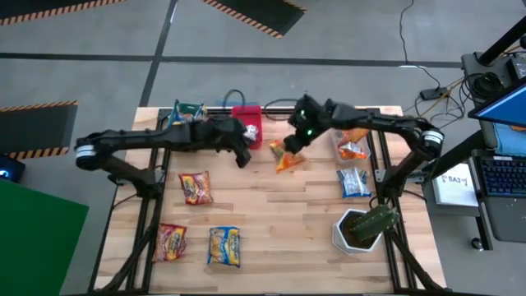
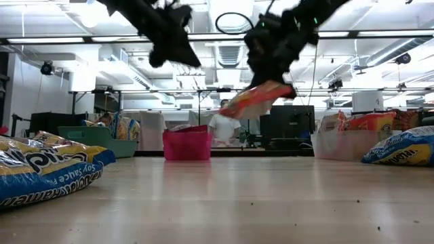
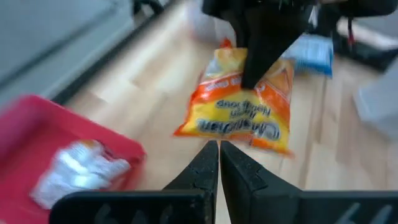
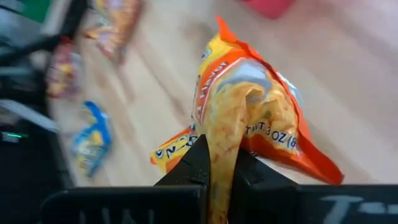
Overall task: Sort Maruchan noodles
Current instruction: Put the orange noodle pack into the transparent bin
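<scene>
Wood desk (image 1: 279, 205): your right gripper (image 1: 289, 146) has jaws clamped on an orange noodle pkt (image 1: 288, 158), lifted above desk centre, near red bin (image 1: 245, 115). Left gripper (image 1: 243, 158) alongside, jaws together, empty.

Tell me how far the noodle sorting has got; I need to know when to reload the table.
Done: a silver packet lies in the pink bin. In hand: the right gripper is shut on an orange packet, lifted off the table; the left gripper hangs shut and empty beside the bin. Left: four packets lie loose on the wood, three on the left, one on the right.
</scene>
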You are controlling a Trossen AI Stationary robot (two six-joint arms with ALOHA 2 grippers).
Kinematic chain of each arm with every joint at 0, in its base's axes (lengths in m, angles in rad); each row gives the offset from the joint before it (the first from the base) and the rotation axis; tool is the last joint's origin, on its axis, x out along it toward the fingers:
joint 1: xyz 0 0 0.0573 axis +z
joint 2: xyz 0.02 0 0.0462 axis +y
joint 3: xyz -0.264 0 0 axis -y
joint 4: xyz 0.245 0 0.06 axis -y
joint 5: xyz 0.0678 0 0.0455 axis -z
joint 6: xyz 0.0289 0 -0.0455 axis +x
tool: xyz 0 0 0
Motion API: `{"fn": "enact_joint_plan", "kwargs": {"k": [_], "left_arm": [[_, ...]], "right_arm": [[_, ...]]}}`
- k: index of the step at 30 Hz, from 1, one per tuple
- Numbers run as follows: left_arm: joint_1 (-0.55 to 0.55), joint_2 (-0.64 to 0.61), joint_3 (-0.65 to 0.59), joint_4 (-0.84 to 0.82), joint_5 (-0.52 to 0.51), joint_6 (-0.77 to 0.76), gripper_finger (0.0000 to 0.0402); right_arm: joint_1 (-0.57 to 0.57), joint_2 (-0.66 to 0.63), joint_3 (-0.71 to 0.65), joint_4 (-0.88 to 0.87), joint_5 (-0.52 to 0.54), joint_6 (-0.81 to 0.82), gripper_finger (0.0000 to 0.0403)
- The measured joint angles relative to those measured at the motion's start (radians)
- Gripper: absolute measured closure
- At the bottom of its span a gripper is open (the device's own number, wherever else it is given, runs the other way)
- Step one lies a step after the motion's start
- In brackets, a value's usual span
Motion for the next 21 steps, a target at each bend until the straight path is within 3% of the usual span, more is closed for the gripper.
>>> {"fn": "enact_joint_plan", "kwargs": {"k": [3, 10, 14, 21], "left_arm": [[0.0, -0.065, 0.0, 0.019, -0.069, 0.001, 0.0401], [0.0, -0.151, 0.0, 0.047, -0.186, 0.037, 0.0401], [0.001, -0.161, 0.0, 0.053, -0.229, 0.062, 0.0401], [0.002, -0.151, 0.0, 0.055, -0.242, 0.069, 0.0401]], "right_arm": [[-0.028, -0.006, 0.166, -0.3, 0.104, -0.114, 0.0392], [-0.12, 0.017, 0.503, -0.881, 0.524, -0.292, 0.0392], [-0.206, 0.017, 0.543, -1.016, 0.669, -0.273, 0.0392], [-0.355, 0.005, 0.44, -1.039, 0.694, -0.192, 0.0392]]}}
